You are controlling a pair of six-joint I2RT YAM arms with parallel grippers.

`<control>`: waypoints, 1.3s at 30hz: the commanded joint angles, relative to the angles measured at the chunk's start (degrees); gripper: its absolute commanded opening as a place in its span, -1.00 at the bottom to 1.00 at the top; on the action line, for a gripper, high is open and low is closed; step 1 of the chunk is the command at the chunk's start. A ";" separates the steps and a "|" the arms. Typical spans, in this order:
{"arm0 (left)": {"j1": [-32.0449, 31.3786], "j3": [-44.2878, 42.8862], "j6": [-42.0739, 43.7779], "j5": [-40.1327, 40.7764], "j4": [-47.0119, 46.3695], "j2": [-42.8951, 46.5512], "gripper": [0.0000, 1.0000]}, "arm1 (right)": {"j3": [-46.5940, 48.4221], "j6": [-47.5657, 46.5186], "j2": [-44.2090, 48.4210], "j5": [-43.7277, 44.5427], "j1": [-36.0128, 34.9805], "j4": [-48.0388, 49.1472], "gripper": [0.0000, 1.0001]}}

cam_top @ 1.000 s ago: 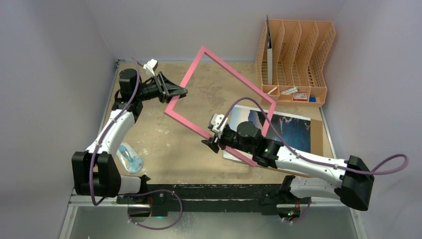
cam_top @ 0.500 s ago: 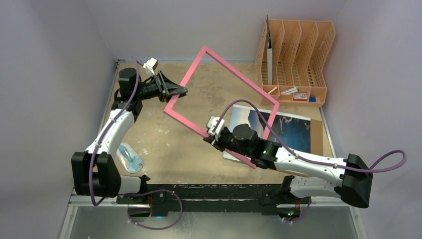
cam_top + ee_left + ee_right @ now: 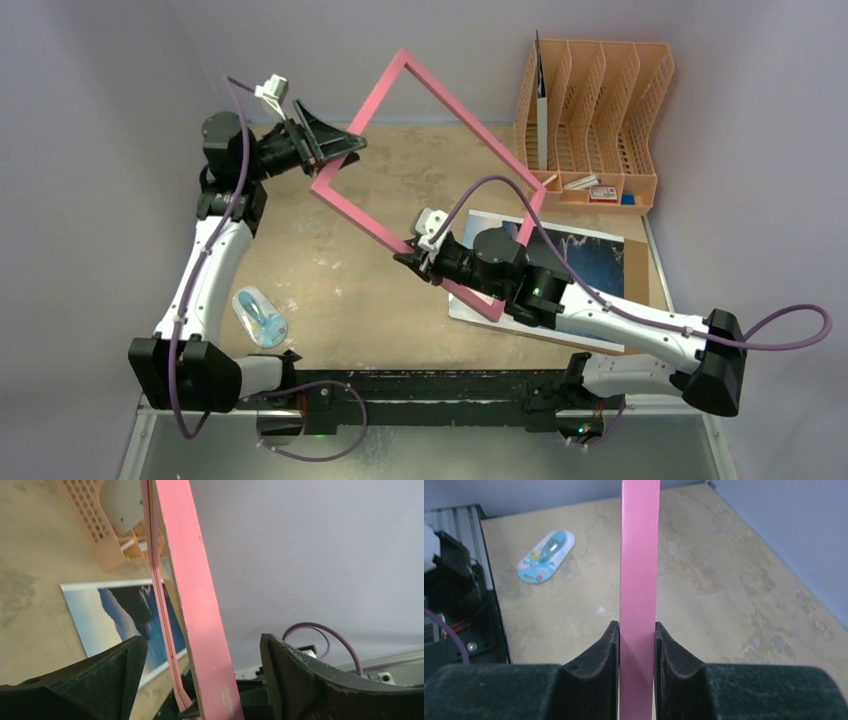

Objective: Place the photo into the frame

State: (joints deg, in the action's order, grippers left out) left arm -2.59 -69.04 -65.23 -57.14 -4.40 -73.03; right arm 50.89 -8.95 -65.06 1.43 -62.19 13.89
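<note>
While the large rectangular picture frame with the thin pink edge hangs tilted above the table, its highest corner toward the back wall, we see one arm alone carrying it. Our right gripper is clamped on the frame's lower-left rail, both pads flat against the pink wood. Our left gripper is spread wide about the far-left corner. The rail passes between its fingers with a gap on each side, so it grips nothing.

The large paper photo of blue sea and dark cliffs lies flat and face up on the table. It sits below and to the right of the frame, partly under the right forearm, with its long axis running left to right. We judge that the frame must come down and rightward to meet the print. The right arm is nearer, though it covers part of the photo.
</note>
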 commanded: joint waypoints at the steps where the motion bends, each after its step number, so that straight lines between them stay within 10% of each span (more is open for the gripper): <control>1: 2.13 -9.53 11.89 7.58 10.88 3.90 0.75 | 9.06 -0.05 -2.25 -0.96 0.06 7.37 -1.00; 16: 2.50 -30.05 29.31 48.26 38.29 11.13 0.87 | 9.37 15.38 -9.22 -9.39 0.06 25.49 -1.00; 23: 2.50 -31.11 29.81 59.07 42.43 15.66 0.87 | 15.57 37.99 -16.90 -5.79 0.17 30.84 -1.00; 39: 2.41 -28.74 24.60 50.29 40.06 18.46 0.85 | 27.25 79.37 -32.65 -7.51 4.68 39.98 -1.00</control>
State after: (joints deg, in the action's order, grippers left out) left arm -0.38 -95.81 -40.95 -6.00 34.61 -53.84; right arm 74.08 56.55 -97.34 -5.30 -59.16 44.27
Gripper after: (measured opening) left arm 0.926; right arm 0.253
